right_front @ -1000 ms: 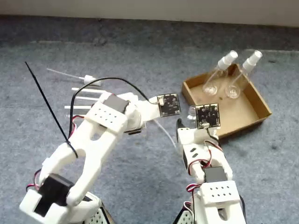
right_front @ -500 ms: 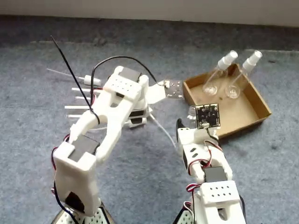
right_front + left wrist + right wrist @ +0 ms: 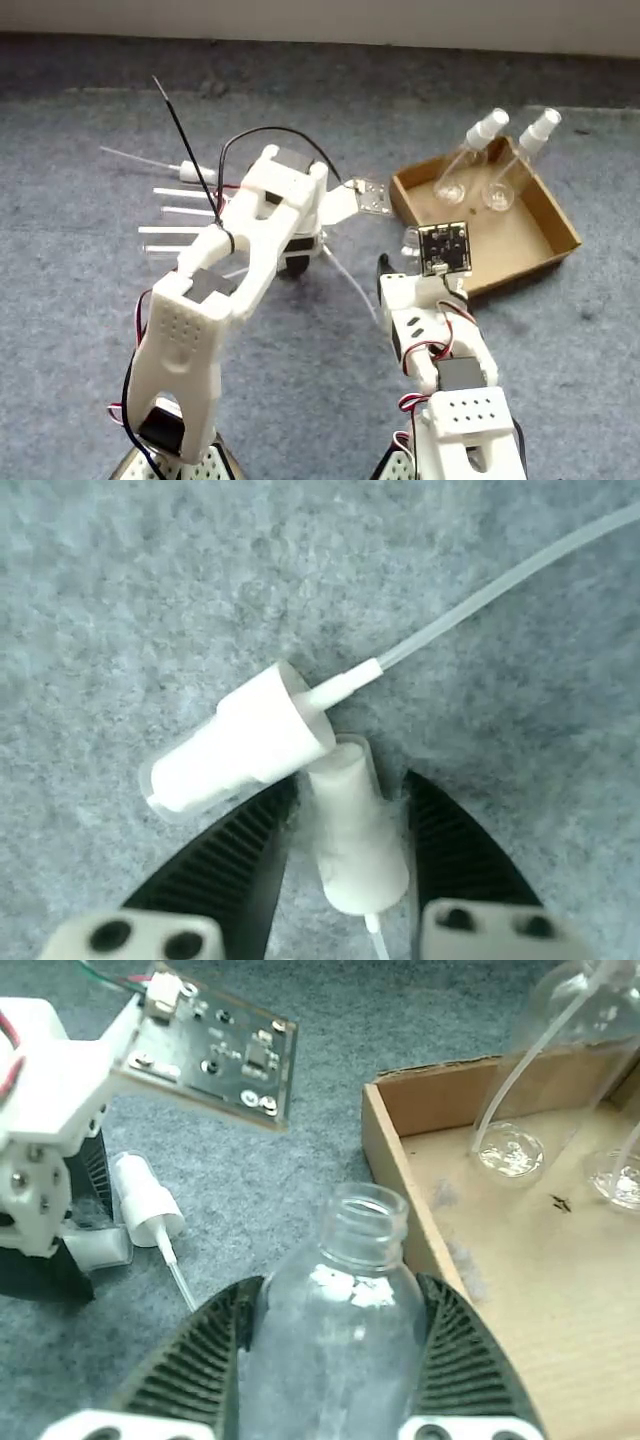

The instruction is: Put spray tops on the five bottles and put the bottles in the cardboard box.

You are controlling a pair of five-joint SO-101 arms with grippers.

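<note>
- Grey carpet point(image 3: 320, 380) lies under me; nearest, my right gripper point(image 3: 338, 1300) is clamped on an uncapped bottle point(image 3: 345, 1310) just beside the cardboard box point(image 3: 520, 240).
- My left gripper point(image 3: 350, 783) stands parted astride one spray top point(image 3: 355, 830), with a second top point(image 3: 235, 745) touching it.
- Two capped bottles point(image 3: 462, 160) lean in the box's far end.

Clear glossy plastic bottle point(image 3: 335, 1325) — matt cardboard box point(image 3: 398, 1175) — fuzzy carpet point(image 3: 110, 580).

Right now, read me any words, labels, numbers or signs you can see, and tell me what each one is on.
No text can be read in any view.
left wrist circuit board: tiny markings, too small to read.
right wrist circuit board: the same, too small to read.
uncapped bottle, spray tops, cardboard box: no label or print visible.
</note>
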